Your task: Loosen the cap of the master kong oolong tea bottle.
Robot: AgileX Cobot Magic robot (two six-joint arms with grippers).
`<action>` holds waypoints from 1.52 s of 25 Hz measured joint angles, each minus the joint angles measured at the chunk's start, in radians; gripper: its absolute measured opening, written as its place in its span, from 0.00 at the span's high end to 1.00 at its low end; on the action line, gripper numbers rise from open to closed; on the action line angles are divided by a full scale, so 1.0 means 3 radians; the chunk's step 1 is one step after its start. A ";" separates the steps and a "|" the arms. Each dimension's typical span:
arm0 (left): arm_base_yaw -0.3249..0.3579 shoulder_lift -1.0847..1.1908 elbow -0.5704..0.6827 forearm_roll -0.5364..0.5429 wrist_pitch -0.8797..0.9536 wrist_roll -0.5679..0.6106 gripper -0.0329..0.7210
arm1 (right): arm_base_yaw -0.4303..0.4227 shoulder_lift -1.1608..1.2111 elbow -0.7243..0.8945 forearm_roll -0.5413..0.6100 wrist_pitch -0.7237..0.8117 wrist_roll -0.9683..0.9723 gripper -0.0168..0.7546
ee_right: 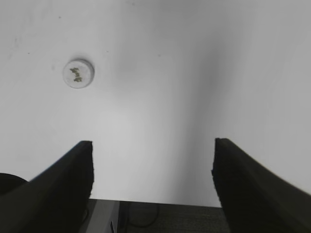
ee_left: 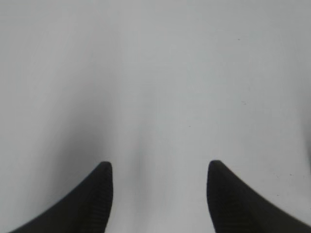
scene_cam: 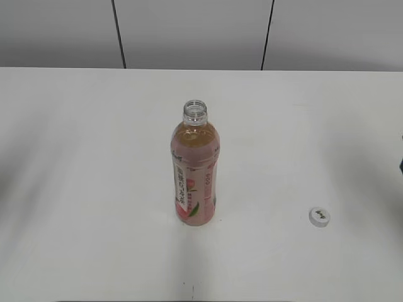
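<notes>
The master kong oolong tea bottle (scene_cam: 194, 173) stands upright at the middle of the white table (scene_cam: 75, 157), amber tea inside, pink peach label, its threaded neck bare. The white cap (scene_cam: 319, 216) lies flat on the table to the right of the bottle, dark mark up; it also shows in the right wrist view (ee_right: 78, 74). My left gripper (ee_left: 159, 170) is open and empty over bare table. My right gripper (ee_right: 153, 148) is open and empty near the table's front edge, the cap ahead and to its left. Only a sliver of my right gripper shows in the exterior view.
A grey panelled wall (scene_cam: 189, 31) runs behind the table's far edge. In the right wrist view the table's front edge (ee_right: 160, 203) and dark floor with a cable lie just below the jaws.
</notes>
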State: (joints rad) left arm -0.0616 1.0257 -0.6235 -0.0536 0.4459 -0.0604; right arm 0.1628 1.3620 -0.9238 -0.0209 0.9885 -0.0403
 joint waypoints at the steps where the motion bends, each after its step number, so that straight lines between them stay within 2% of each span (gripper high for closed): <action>1: 0.0119 -0.0019 0.0000 -0.0113 0.0068 0.0059 0.45 | -0.0029 -0.0114 0.0028 -0.0013 0.0045 -0.0011 0.23; 3: 0.0252 -0.0046 0.0000 -0.0359 0.0216 0.0137 0.45 | -0.0060 -0.0346 0.0097 -0.0002 0.0143 -0.0023 0.23; 5: 0.0274 -0.0110 0.0000 -0.0517 0.0377 0.0181 0.45 | -0.0062 -0.0567 0.0209 0.0070 0.0186 -0.0020 0.23; 9: 0.0271 -0.0505 0.0000 -0.0601 0.0634 0.0201 0.46 | -0.0063 -0.1047 0.0415 0.0091 0.0228 0.0011 0.23; 14: 0.0271 -0.1343 0.0000 -0.0556 0.0898 0.0201 0.46 | -0.0063 -0.1613 0.0673 0.0108 0.0279 0.0068 0.23; 22: 0.0271 -0.2085 0.0000 -0.0038 0.1606 0.0201 0.46 | -0.0066 -0.2542 0.1144 0.0001 0.0419 0.0078 0.23; 29: 0.0232 -0.2314 0.0200 0.0040 0.1885 0.0219 0.48 | -0.0066 -0.3325 0.1333 -0.0039 0.0418 0.0078 0.23; 38: 0.0193 -0.3066 0.0204 0.0038 0.1914 0.0382 0.51 | -0.0066 -0.4329 0.1365 -0.0087 0.0395 0.0078 0.31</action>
State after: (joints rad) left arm -0.0036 0.1059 -0.5622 -0.0423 1.0201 0.0541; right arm 0.1429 0.0634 -0.5144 -0.0471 1.1069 -0.0169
